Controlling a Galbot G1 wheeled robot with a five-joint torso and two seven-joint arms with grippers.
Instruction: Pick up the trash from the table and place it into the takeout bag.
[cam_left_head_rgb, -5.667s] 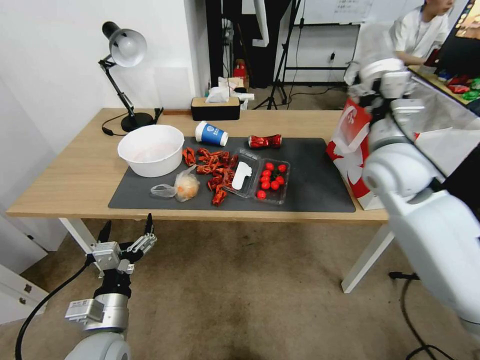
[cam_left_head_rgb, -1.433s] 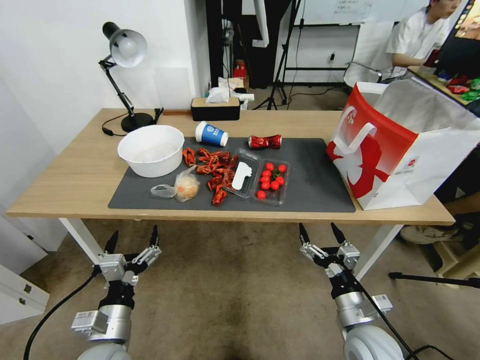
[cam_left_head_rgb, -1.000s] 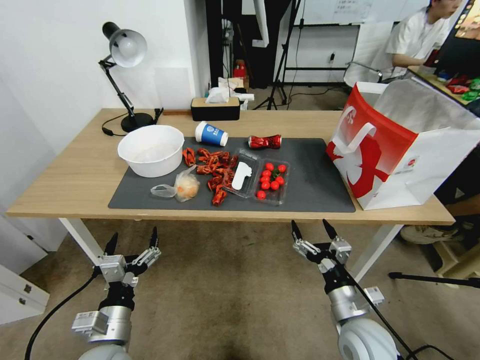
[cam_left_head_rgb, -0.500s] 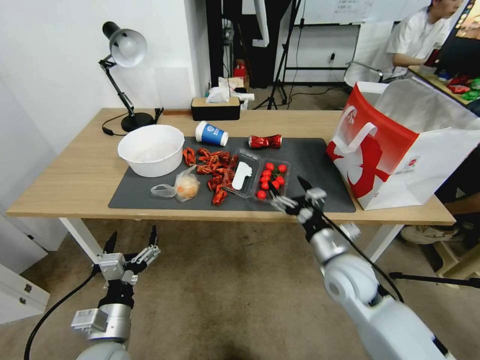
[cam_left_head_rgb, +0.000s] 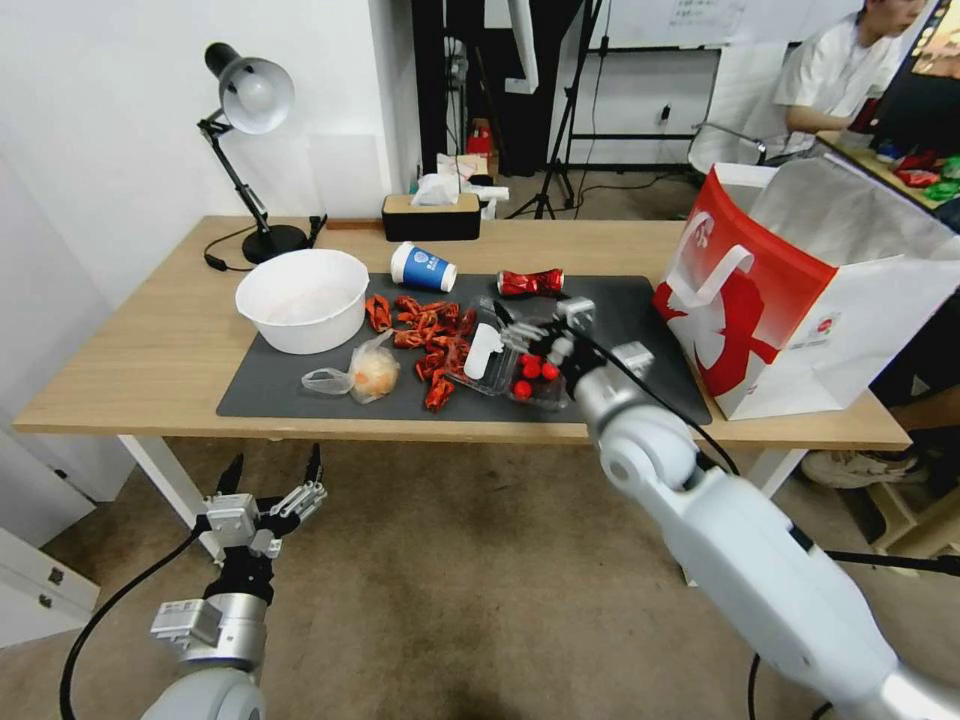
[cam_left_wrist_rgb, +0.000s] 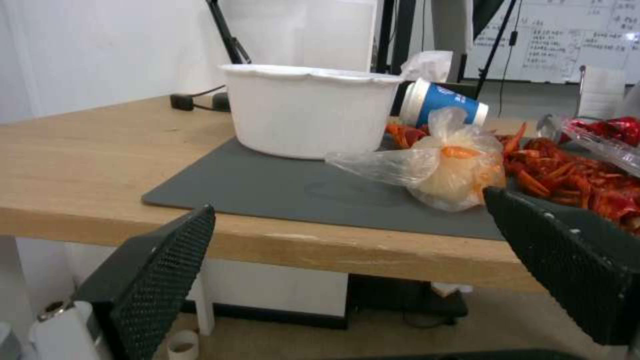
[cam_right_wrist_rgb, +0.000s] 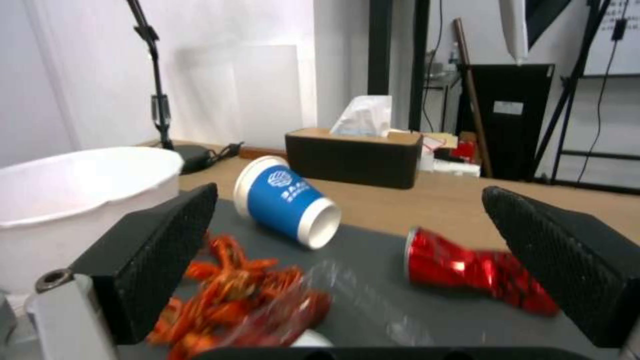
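Note:
On the table's (cam_left_head_rgb: 150, 340) dark mat (cam_left_head_rgb: 640, 370) lie a blue-and-white paper cup (cam_left_head_rgb: 422, 268) on its side, a crushed red can (cam_left_head_rgb: 530, 283) and a clear plastic bag with an orange lump (cam_left_head_rgb: 365, 372). My right gripper (cam_left_head_rgb: 530, 318) hovers open over a clear tray of tomatoes (cam_left_head_rgb: 535, 385), holding nothing. In the right wrist view the cup (cam_right_wrist_rgb: 287, 200) and can (cam_right_wrist_rgb: 477, 272) lie ahead of the fingers (cam_right_wrist_rgb: 153, 250). My left gripper (cam_left_head_rgb: 272, 475) hangs open just in front of the table's front edge, facing the plastic bag (cam_left_wrist_rgb: 447, 165). The red-and-white takeout bag (cam_left_head_rgb: 800, 290) stands open at the right end.
A white bowl (cam_left_head_rgb: 302, 298) sits at the mat's left, with red crayfish shells (cam_left_head_rgb: 425, 335) scattered beside it. A desk lamp (cam_left_head_rgb: 250, 110) and a tissue box (cam_left_head_rgb: 432, 215) stand along the back edge. A person sits behind the takeout bag.
My right arm has come down from high up by the takeout bag and reached forward over the mat to above the tomato tray. The left gripper has barely moved.

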